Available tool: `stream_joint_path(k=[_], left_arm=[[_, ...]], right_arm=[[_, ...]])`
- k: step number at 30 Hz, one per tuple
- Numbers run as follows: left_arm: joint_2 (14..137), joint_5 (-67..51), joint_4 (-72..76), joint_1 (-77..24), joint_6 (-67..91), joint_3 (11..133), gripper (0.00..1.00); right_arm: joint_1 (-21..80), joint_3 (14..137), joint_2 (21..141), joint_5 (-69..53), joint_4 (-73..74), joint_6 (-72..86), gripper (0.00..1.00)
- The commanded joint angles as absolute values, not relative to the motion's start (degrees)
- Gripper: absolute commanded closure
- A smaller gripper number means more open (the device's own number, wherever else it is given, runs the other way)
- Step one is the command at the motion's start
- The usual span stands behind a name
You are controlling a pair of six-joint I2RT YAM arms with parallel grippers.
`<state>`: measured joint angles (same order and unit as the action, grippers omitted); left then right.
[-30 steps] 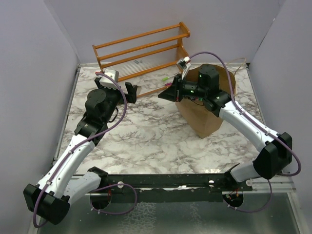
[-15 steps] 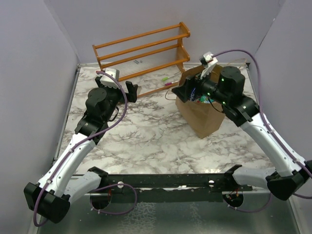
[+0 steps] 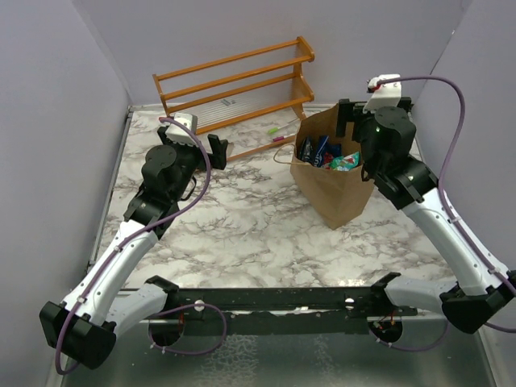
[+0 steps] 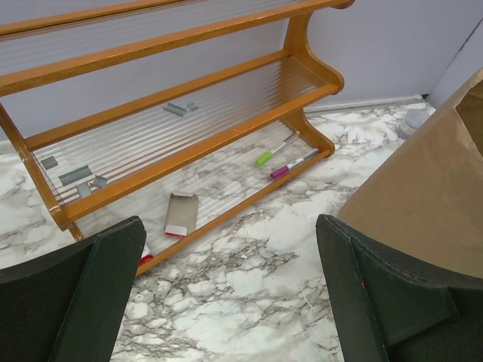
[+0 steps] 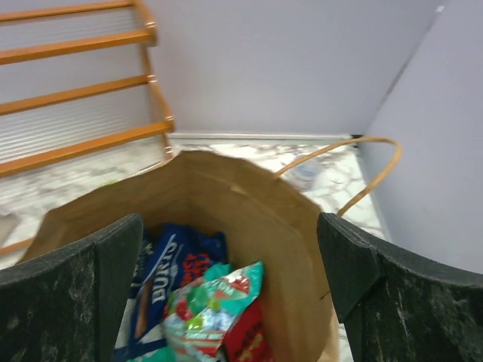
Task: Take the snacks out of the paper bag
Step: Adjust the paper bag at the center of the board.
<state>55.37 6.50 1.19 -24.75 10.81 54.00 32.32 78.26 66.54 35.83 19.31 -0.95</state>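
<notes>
The paper bag [image 3: 334, 184] stands upright on the marble tabletop [image 3: 242, 218] towards the far right, just beside the right end of an orange wooden rack [image 3: 234, 85] set against the back wall. The bag's mouth gapes open and one twisted loop handle [image 5: 364, 160] sticks out behind its far rim. The snacks [image 3: 326, 153] are all down inside the bag, bunched together. From the right wrist view I can make out a dark blue-and-white packet [image 5: 162, 280] leaning on the left inner wall, a teal-green packet [image 5: 215, 302] in front of it, and a red one [image 5: 245, 338] tucked under the teal one's lower edge. The right hand [image 5: 229, 230] hangs above the bag's mouth, over its far right rim. Its two dark fingers are spread wide with nothing between them, and they touch neither the paper nor any packet. The left hand [image 4: 224, 243] is well apart from the bag, out to its left, held over the tabletop in front of the rack. It is spread wide too and holds nothing. Under the rack's lowest shelf a green marker [image 4: 273, 151] and a purple marker [image 4: 293, 164] lie side by side on the tabletop. A small brown card [image 4: 181, 213] lies further left, near the rack's front rail.
</notes>
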Motion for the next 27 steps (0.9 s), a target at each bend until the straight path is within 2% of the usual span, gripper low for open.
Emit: stream_joint_path(k=[1, 4, 10, 16, 20, 27], left_arm=[[55.4, 5.3, 1.2, -24.5, 10.9, 56.1, 0.01], [55.5, 4.9, 1.0, -24.6, 11.1, 56.3, 0.01], [55.5, 4.3, 1.0, -24.6, 11.3, 56.4, 0.01], [55.4, 4.2, 1.0, -24.5, 11.4, 56.4, 0.01], [55.5, 3.8, 1.0, -24.6, 11.5, 56.5, 0.01], [55.8, 3.7, 1.0, -24.6, 11.6, 56.5, 0.01]], right_arm=[[26.9, 84.0, 69.4, 42.7, 19.8, 0.3, 0.01], [19.1, 84.9, 69.8, 31.6, 22.7, 5.4, 0.01], [3.9, 87.5, 73.3, -0.6, 26.5, 14.7, 0.00], [0.2, 88.0, 76.6, -8.7, 25.8, 17.7, 0.03], [-1.2, 87.5, 78.0, -10.4, 25.3, 17.7, 0.11], [-1.9, 83.5, 77.5, -16.0, 20.8, 18.5, 0.40]])
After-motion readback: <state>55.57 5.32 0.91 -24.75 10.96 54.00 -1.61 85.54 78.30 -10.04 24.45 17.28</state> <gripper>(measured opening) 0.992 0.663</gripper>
